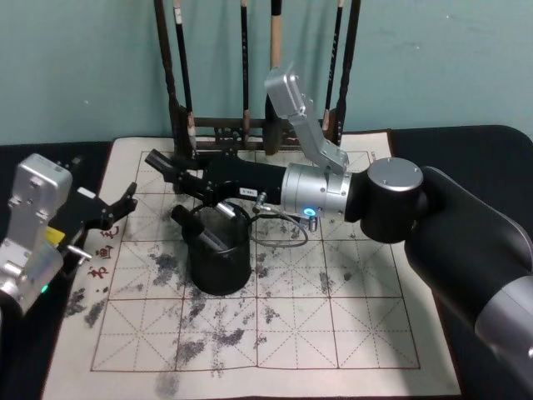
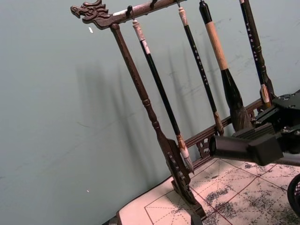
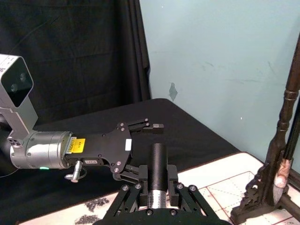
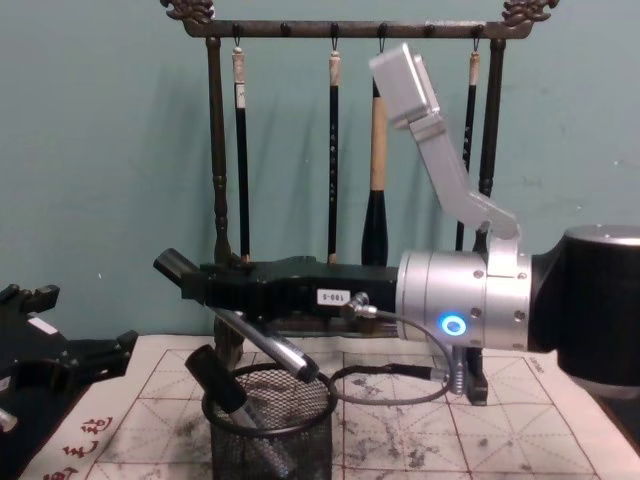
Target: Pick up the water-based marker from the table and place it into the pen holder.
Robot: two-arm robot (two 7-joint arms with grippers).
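**A:** What does the marker look like, and where is it?

**B:** The marker (image 4: pixel 177 268) is a dark, thick cylinder with a silvery band, clamped between the fingers of the right tool (image 4: pixel 192 281), just above the pen holder (image 4: pixel 268 435).

**A:** And the holder?

**B:** A black wire-mesh cup with a thick round rim, standing on the ink-stained grid mat (image 1: pixel 333 333), with one black-and-silver pen leaning inside it.

**A:** The other arm?

**B:** The left tool (image 1: pixel 119 212) hangs at the mat's left edge, fingers spread, holding nothing. The brush rack (image 4: pixel 350 30) stands at the far side.
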